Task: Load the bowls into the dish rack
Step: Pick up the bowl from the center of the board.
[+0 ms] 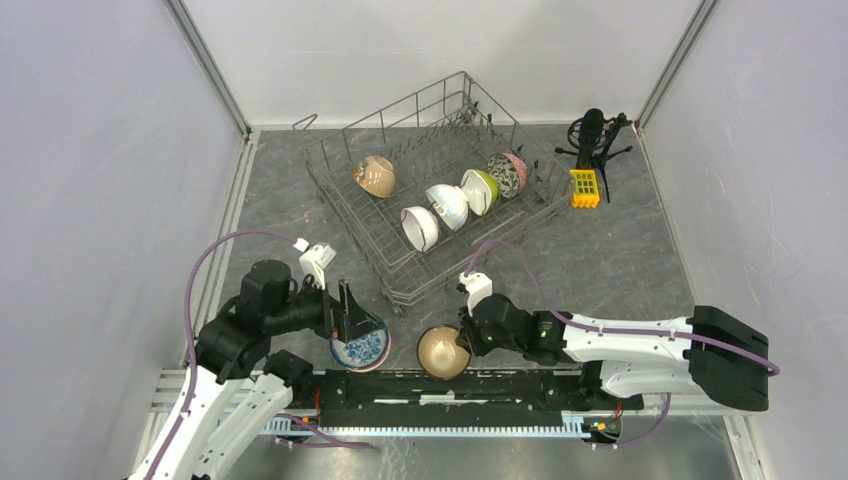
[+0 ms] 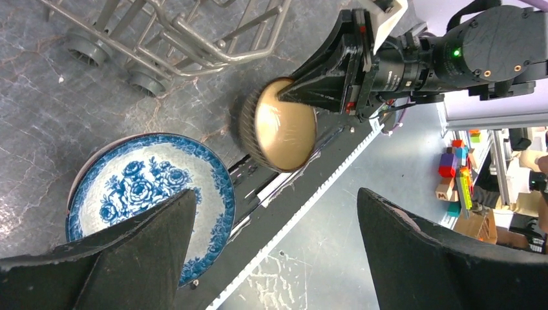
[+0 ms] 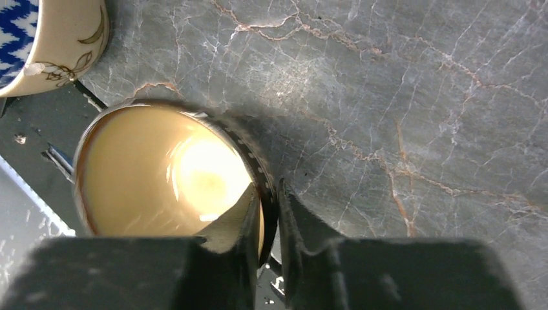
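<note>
Right wrist view, hazards:
1. The right fingers point(image 3: 304, 232) pinch the rim of the tan bowl point(image 3: 161, 181), one inside and one outside. The bowl is tilted at the near edge of the bench point(image 3: 420, 97), short of the dish rack point(image 1: 410, 112). This thin rim hold may let it swing or slip during the lift.
2. The left fingers point(image 2: 129, 258) are spread wide above the blue-and-white bowl point(image 2: 142, 187), close by. The arms could collide.

My top camera looks down from behind; both wrist cameras, close above the table point(image 3: 388, 97), share the tan bowl point(image 2: 284, 126).
</note>
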